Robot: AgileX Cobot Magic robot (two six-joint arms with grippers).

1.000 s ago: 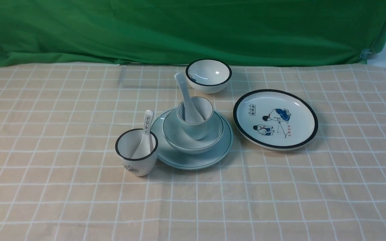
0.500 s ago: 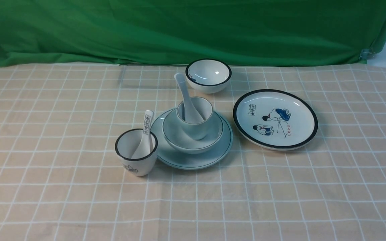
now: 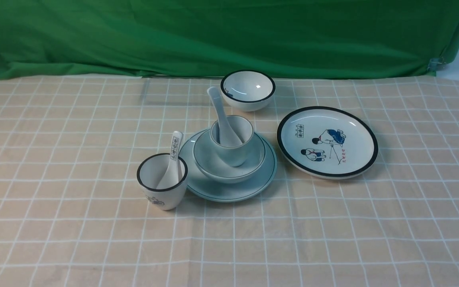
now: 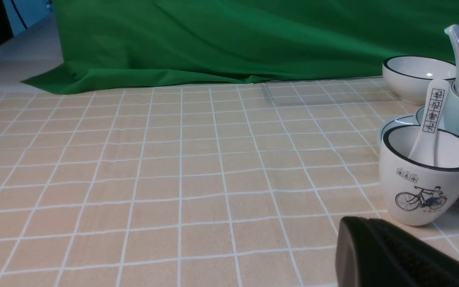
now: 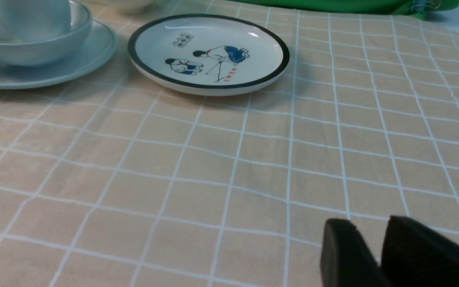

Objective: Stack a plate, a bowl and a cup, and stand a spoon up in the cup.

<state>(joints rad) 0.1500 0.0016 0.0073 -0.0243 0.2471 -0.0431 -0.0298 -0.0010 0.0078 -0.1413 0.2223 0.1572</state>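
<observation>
**Four glazed pieces, already nested, and nothing held**

Two grippers sat nearest the camera, low over the tabletop (image 3: 333,239). The left gripper (image 4: 389,255) had its jaws clenched on nothing; the right gripper (image 5: 367,255) showed a narrow gap between its jaws and grasped nothing.

Farther in, the plate (image 3: 229,191) lay flat on the cloth with the bowl (image 3: 213,163) on it, the cup (image 3: 233,153) in the bowl, and the spoon (image 3: 218,109) leaning in the cup, handle up.

All four looked like stiff, glossy ceramic: probably slippery, breakable and fairly heavy once stacked. Any regrasp would best take the spoon by its handle, the cup by its wall, the plate by its rim.

Just beside the plate stood a printed cup (image 3: 161,183).
</observation>
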